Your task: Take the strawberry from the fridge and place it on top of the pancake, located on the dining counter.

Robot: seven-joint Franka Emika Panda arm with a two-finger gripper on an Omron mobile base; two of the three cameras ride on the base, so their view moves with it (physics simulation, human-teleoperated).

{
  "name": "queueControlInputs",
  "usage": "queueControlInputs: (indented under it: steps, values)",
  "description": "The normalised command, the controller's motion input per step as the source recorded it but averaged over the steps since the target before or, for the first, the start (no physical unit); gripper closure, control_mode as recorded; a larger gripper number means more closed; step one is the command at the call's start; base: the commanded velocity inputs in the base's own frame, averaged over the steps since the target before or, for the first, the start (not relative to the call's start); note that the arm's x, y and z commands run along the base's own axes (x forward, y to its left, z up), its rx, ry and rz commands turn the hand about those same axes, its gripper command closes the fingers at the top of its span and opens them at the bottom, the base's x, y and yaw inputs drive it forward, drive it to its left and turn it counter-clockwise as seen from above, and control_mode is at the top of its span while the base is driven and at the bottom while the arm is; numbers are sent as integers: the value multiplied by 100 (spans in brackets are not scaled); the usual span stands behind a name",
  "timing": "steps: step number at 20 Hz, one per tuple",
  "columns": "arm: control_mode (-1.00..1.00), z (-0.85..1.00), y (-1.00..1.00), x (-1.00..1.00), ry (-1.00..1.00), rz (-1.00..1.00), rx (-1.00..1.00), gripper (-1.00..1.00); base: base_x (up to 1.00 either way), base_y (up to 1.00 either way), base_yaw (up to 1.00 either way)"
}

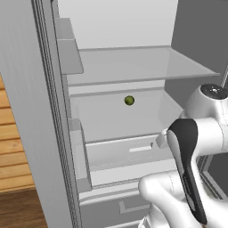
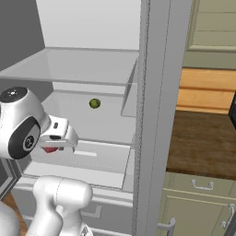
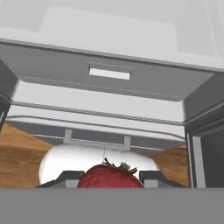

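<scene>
Hand view puts the strawberry (image 3: pixel 110 176) at six o'clock, right between my two fingertips (image 3: pixel 65 178), red body low and green leafy cap up toward twelve. My claw (image 3: pixel 109 180) is pinched about half shut on it, so the berry is in my grip and off the shelf. From the right base view the same red speck sits under my hand (image 2: pixel 51 148), just in front of the fridge's (image 2: pixel 156 92) lower drawer (image 2: pixel 85 159). Beyond the berry at twelve o'clock lies that pale drawer front, then the shelf above it, where a small green round fruit (image 1: pixel 129 100) rests well apart from me. Since the berry is already with me, my judgement is that the coming move turns on backing straight out toward six o'clock, away from the open fridge, before seeking the pancake, which I cannot see here.
</scene>
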Motion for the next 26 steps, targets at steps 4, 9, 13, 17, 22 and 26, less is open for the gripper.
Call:
queueControlInputs:
  steps: [4, 9, 13, 17, 22, 26]
  values:
    - [-100, 4, -2, -20, -3, -3, 18, 100, 0, 0, 0]
    - [-100, 0, 0, -4, 0, -5, 7, 100, 0, 0, 0]
    - [-100, 2, 2, 0, 0, -8, -3, 100, 0, 0, 0]
    - [-100, 3, 0, 0, 0, -8, -11, 100, 0, 0, 0]
    - [-100, 0, 0, 0, 0, -1, -6, 100, 0, 0, 0]
    - [-100, 0, 0, 0, 0, 0, 0, 100, 0, 0, 0]
